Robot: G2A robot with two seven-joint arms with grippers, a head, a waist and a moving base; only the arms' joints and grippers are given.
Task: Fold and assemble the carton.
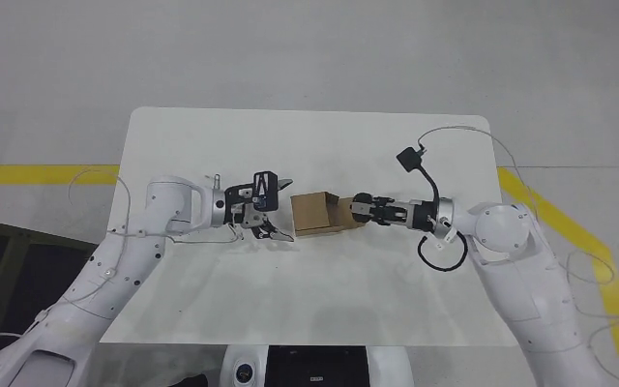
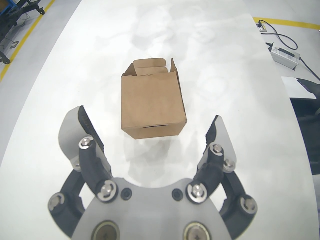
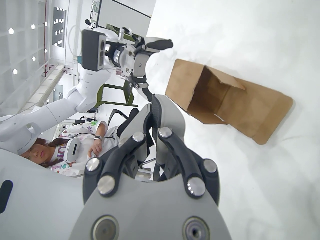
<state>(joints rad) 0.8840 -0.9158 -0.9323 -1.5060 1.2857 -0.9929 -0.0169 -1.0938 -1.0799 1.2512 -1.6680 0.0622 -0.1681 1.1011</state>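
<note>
While the white table (image 1: 387,300) is sitting on grey floor (image 1: 290,58) with yellow lines (image 1: 58,174), the carton (image 1: 314,214) is lying sideways at the table's middle. My left gripper (image 2: 148,113) is gaping at its closed end, and my right gripper (image 3: 153,99) is clenching empty beside the open flaps.

The carton (image 1: 311,214) is plain brown cardboard, lying on its side at about the middle of my worktop (image 1: 309,300). Seen from above, its closed end (image 2: 156,131) faces 9 o'clock. That end is tucked shut, with a thin dark slot along the seam. Its open mouth (image 3: 207,96) faces 3 o'clock, and the flaps there are unfolded. One long flap (image 3: 262,116) lies flat on the worktop, and a small side flap (image 3: 230,82) leans inward.
</note>
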